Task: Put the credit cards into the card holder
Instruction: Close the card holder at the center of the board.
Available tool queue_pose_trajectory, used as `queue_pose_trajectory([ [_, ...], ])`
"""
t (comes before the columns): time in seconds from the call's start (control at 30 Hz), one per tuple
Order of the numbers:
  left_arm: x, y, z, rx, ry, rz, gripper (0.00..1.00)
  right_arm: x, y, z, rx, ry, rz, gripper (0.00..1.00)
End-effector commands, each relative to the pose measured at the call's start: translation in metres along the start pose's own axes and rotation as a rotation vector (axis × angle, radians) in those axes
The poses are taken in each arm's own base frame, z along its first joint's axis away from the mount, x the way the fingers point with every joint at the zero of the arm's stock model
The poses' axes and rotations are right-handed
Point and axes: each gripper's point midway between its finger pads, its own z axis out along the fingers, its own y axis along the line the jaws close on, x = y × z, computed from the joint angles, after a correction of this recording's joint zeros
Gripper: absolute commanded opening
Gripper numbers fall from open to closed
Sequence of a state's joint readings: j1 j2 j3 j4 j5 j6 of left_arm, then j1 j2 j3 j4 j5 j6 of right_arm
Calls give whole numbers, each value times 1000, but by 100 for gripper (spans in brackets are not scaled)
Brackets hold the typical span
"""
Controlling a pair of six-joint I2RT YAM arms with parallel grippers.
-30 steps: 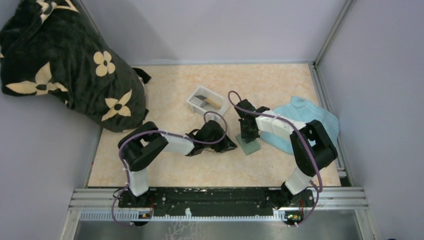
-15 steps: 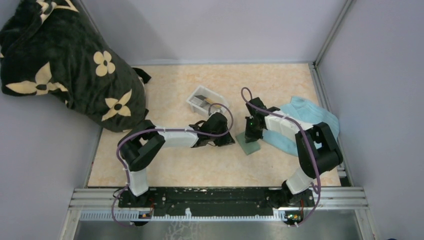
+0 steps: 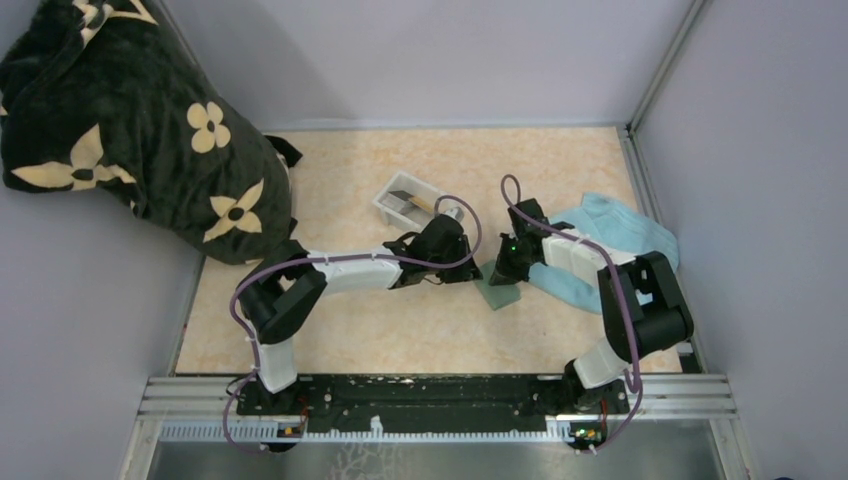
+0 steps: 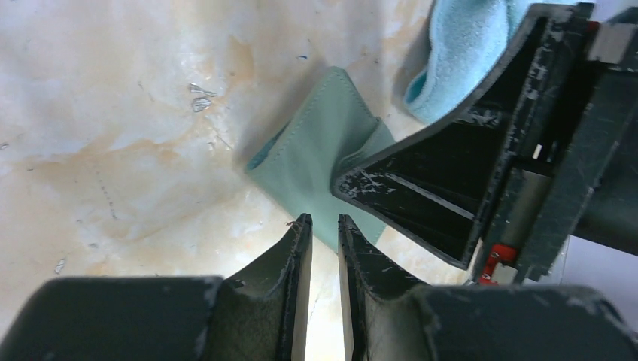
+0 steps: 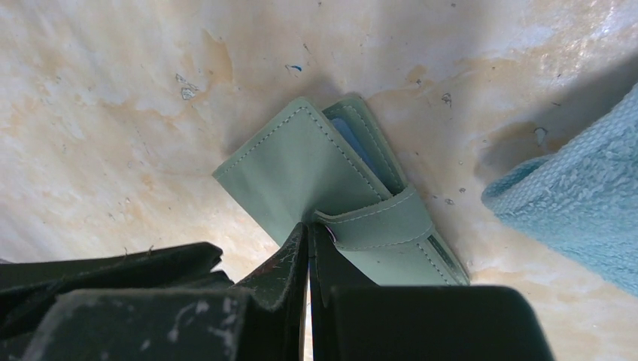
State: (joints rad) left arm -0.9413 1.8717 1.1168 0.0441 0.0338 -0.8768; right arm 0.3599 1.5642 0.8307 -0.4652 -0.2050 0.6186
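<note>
The grey-green card holder (image 3: 500, 293) lies on the table between my two grippers. My right gripper (image 5: 310, 226) is shut at the join of its cover and strap (image 5: 376, 226), pinching the card holder (image 5: 293, 165) by a thin edge. One side of the holder (image 4: 316, 150) looks raised off the table. My left gripper (image 4: 322, 219) hovers just left of it, slightly open with a narrow gap and nothing between the fingers. The credit cards (image 3: 404, 198), dark grey and orange-yellow, lie in the white tray (image 3: 385, 207) behind the left gripper (image 3: 472, 272).
A light blue towel (image 3: 615, 240) lies right of the holder, partly under the right arm. A black blanket with cream flowers (image 3: 130, 130) is heaped at the back left. Walls close in the table at the back and on both sides.
My left gripper has risen a little, beside the card holder. The right arm's wrist has swung right and tilted, while its fingertips stayed at the holder.
</note>
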Motion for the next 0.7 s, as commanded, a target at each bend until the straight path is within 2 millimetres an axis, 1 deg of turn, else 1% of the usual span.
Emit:
queue_pose_trajectory([
  [0.0, -9, -31, -12, 91, -6, 44, 26, 20, -42, 34, 127, 30, 28, 2],
  [0.27, -1, -41, -11, 119, 10, 50, 26, 25, -49, 37, 118, 38, 51, 2],
  [0.37, -3, -46, -12, 129, 2, 52, 26, 25, -51, 37, 118, 39, 57, 2],
  [0.53, -19, -58, -22, 137, -45, 67, 26, 25, -53, 36, 117, 43, 61, 2],
  [0.67, -39, -64, -37, 146, -102, 72, 23, 25, -56, 36, 120, 44, 64, 2],
])
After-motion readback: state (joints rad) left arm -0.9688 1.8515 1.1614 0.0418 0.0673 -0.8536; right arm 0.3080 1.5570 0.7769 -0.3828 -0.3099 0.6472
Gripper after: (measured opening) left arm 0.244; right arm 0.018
